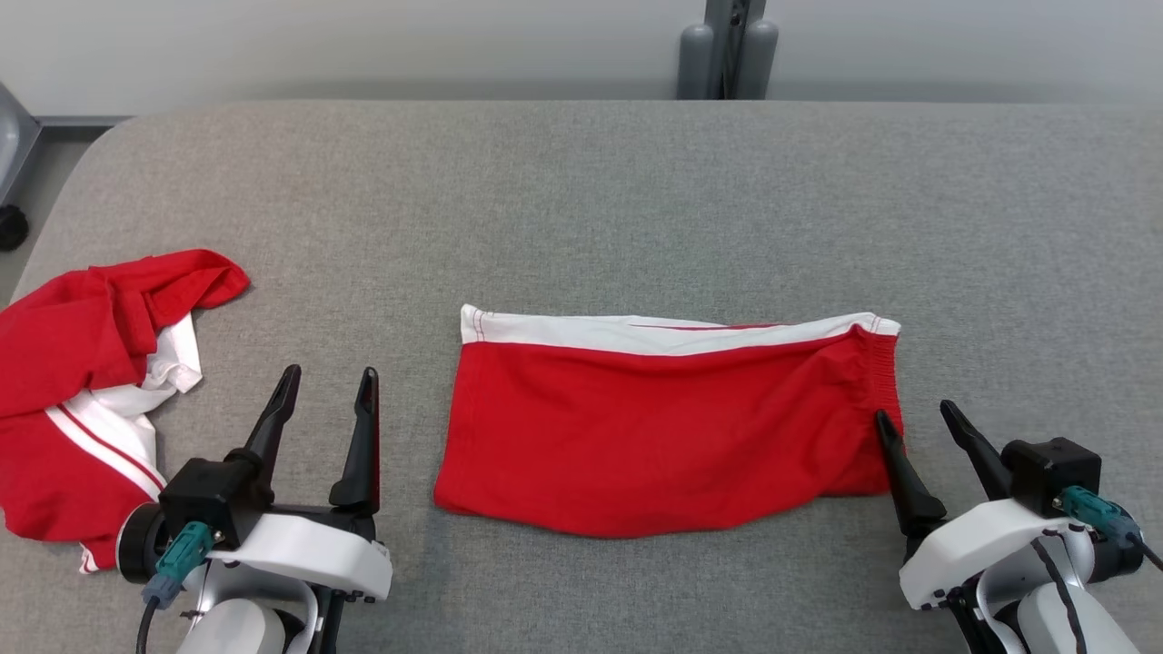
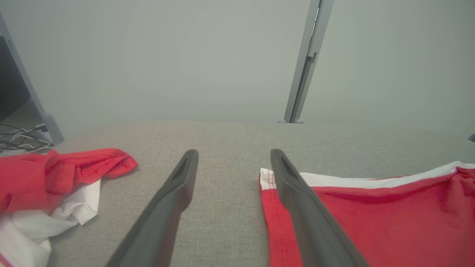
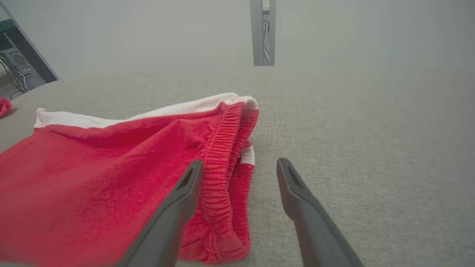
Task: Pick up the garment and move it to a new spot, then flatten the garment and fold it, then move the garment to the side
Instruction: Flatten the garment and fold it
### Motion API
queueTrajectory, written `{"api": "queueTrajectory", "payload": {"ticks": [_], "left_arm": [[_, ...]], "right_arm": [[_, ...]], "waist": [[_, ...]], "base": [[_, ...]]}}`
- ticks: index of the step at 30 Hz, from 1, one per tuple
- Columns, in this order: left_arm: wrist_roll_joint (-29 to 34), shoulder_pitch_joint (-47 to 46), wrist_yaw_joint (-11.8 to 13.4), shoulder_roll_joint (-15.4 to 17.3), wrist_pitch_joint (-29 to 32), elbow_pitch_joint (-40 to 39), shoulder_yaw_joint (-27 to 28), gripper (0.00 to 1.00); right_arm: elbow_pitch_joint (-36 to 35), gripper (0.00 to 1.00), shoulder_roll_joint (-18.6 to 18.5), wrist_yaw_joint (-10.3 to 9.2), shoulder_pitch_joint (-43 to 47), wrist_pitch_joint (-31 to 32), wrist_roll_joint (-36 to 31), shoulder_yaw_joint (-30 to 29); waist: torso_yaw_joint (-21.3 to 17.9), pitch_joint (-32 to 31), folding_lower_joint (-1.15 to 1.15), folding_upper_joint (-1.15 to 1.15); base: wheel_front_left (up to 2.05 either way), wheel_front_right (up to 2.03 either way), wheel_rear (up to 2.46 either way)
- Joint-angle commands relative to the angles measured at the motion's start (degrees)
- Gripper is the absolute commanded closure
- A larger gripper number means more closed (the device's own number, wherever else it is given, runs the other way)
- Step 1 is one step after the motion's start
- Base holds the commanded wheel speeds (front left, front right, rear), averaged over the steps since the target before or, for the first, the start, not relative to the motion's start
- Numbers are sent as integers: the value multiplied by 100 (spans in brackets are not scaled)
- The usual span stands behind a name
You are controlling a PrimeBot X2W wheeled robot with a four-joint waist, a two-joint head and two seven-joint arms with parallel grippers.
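Garment (image 1: 668, 436), head view: red knit rectangle, white band, flat on grey felt surface (image 1: 581, 200).
Left gripper (image 1: 329, 372): jaws wide, empty, left of garment.
Right gripper (image 1: 912, 411): jaws wide, empty, at garment's gathered waistband.
Left wrist view: finger overlaps garment's stitched corner.
Right wrist view: finger over ribbed elastic.

We are seeing bare tabletop (image 1: 581, 182) lying open across the far half and the right side. The folded garment (image 1: 654, 436) is blocking the middle, a crumpled garment (image 1: 82, 381) is crowding the left edge, an open lane running between them.
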Motion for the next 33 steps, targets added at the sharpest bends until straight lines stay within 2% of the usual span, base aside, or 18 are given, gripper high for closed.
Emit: {"api": "queueTrajectory", "payload": {"ticks": [1,8,13,14,15,16,22,33], "left_arm": [[22,-123,-51,-14,-39,32,1,0],[33,-383,-169,-106,-133,265,-45,0],[29,-526,-250,-149,-187,413,-42,0],[33,-551,-253,-154,-188,434,-40,0],[40,-571,-268,-157,-199,454,-39,0],[46,-585,-279,-164,-207,467,-41,0],[48,-595,-295,-165,-238,569,0,0],[-9,-479,-215,-45,-247,566,125,0]], "right_arm": [[68,0,-74,2,-95,31,57,22],[637,0,-97,2,-399,233,421,185],[973,0,-38,2,-569,458,937,464],[992,20,-75,3,-603,458,961,518],[1015,65,-87,3,-628,464,1031,570],[1023,100,-80,3,-642,466,1120,617],[960,100,-153,1,-621,266,1506,712],[908,100,-320,0,-303,42,1877,214]], "waist": [[107,145,0,0],[193,406,0,0],[207,524,0,0],[206,538,0,0],[206,550,0,0],[204,558,0,0],[126,541,0,0],[-248,443,0,0]], "base": [[0,0,0],[0,0,0],[0,0,0],[0,0,0],[0,0,0],[0,0,0],[0,0,0],[0,0,0]]}}
